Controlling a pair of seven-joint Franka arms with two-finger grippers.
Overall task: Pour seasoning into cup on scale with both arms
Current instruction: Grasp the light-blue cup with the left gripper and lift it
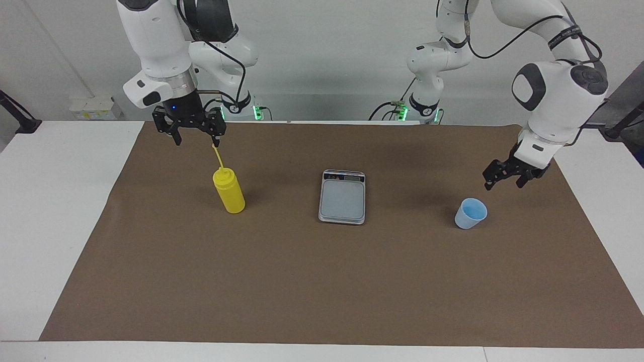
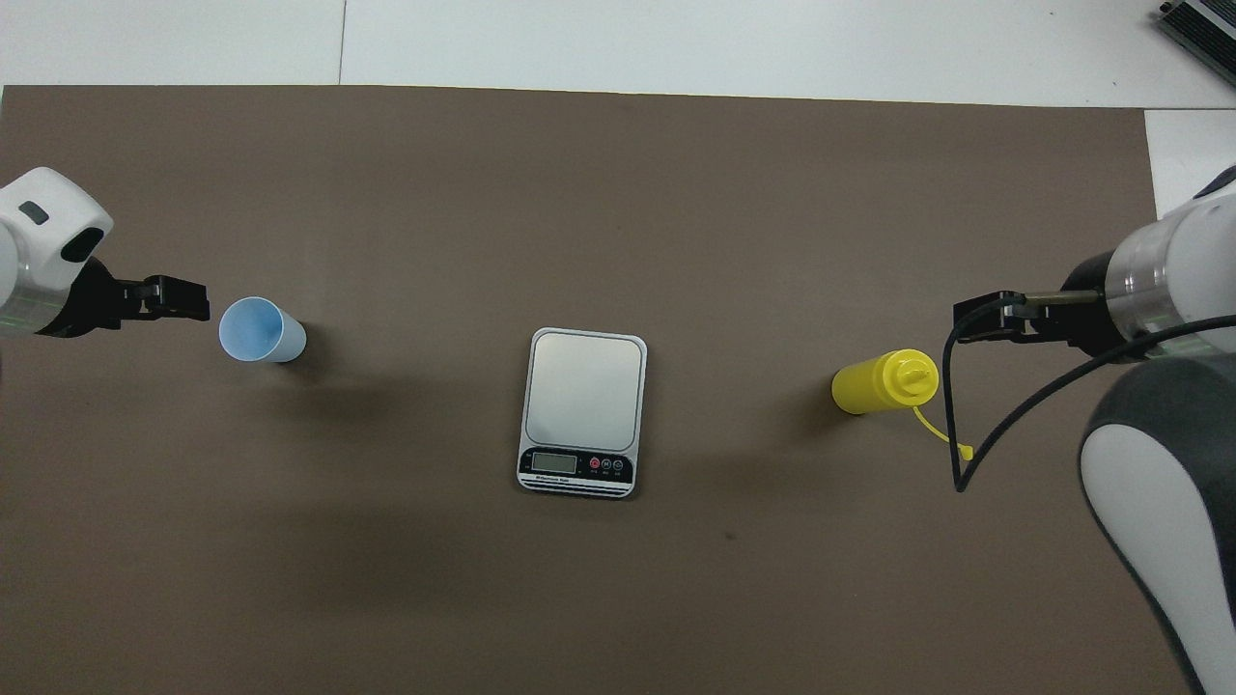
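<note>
Facing view, going across from the right arm's end: right claw [image 1: 195,134] hangs in the air w/ fingers spread wide, holding nothing, over the brown mat [image 1: 322,281] near the bottle's thin nozzle; can't tell if a fingertip touches the nozzle tip. Bottle [image 1: 229,191] stands upright on the mat, yellow, nozzle up, its cap strap trailing off toward the right arm's end in the overhead view. Scale [image 1: 342,196] lies flat at mid counter, between bottle & cup, well apart from both; display strip on the short edge nearer the robots, plate bare. Cup [image 1: 471,213] sits upright on the mat toward the left arm's end, blue inside showing, not on the scale. Left claw [image 1: 503,177] is high over the mat just beside the cup, fingers apart, gripping nothing, not touching the cup. Overhead view agrees: left claw [image 2: 179,296] points at the cup [image 2: 259,331] w/ a small gap between them; right claw [image 2: 987,317] is up by the bottle [image 2: 884,382]. White counter [image 1: 60,211] shows round the mat's edges.
</note>
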